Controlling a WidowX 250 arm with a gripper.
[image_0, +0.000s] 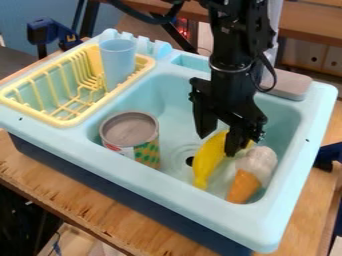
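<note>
Nearest, the wooden worktop (100, 210) under a pale blue sink (157, 192). Down in the basin, an orange cone (244, 185) with a whitish top, just beside the yellow banana (210, 160). Left of both, past the drain (190, 161), an upright can (130, 135). Over the banana's upper end, the black claw (220, 136), pointing down, released, with fingers parted. Farther left, a yellow rack (70, 122) with a blue cup (118, 59) upright inside. Beyond, near the far left corner, a dark blue clamp (52, 33).
</note>
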